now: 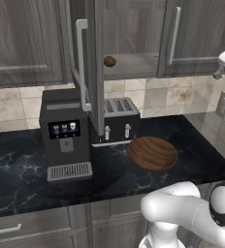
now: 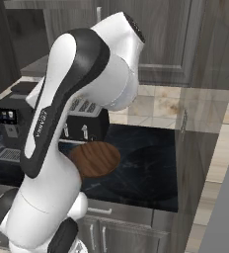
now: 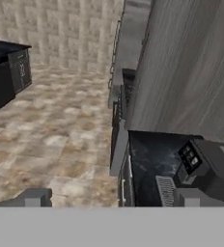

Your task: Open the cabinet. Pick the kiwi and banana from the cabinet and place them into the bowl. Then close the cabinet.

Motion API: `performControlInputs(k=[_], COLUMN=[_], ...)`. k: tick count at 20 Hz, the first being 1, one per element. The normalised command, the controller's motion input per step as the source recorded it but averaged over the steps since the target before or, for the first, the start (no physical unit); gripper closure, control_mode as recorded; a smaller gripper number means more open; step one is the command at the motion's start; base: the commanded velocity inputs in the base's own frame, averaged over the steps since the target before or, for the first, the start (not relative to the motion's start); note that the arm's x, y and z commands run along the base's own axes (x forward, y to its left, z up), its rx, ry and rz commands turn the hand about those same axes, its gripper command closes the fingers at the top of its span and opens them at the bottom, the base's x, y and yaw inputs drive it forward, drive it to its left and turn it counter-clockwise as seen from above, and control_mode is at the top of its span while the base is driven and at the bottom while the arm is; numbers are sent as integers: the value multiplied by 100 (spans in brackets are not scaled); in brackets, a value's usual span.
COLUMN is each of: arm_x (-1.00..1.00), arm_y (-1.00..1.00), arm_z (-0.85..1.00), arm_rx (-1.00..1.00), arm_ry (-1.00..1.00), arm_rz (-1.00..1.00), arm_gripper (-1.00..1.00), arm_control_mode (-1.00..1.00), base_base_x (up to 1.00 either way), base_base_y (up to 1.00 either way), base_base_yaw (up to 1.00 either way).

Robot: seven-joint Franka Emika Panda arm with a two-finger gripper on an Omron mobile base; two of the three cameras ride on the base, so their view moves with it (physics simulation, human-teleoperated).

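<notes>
Clearly the risk is in the reach: the cabinet's (image 1: pixel 134 34) left door (image 1: pixel 96 72) stands edge-on above the toaster (image 1: pixel 118 120), so the arm could clip it going for the kiwi (image 1: pixel 109 61) on the shelf. The tool (image 3: pixel 111 198) is spread wide, holding nothing. The wooden bowl (image 1: pixel 152 153) waits empty on the black marble counter (image 1: pixel 17 169), tiled wall behind.
</notes>
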Motion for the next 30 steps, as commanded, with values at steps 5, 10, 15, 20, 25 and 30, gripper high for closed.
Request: performControlInputs(k=[5, 10, 15, 20, 25, 30], arm_x=[-30, 7, 39, 36, -28, -59], arm_y=[-25, -1, 45, 44, -25, -54], arm_z=[-46, -86, -100, -70, 36, 75], arm_rx=[22, 15, -3, -6, 12, 28], arm_ry=[-29, -5, 17, 21, -25, -57], arm_rz=[-12, -25, -23, -12, -6, -23], arm_gripper=[-100, -100, -100, -100, -100, -100], arm_control_mode=[-100, -100, -100, -100, -100, -100], base_base_x=[0, 0, 0, 0, 0, 0], base_base_y=[0, 0, 0, 0, 0, 0], base_base_yaw=[0, 0, 0, 0, 0, 0])
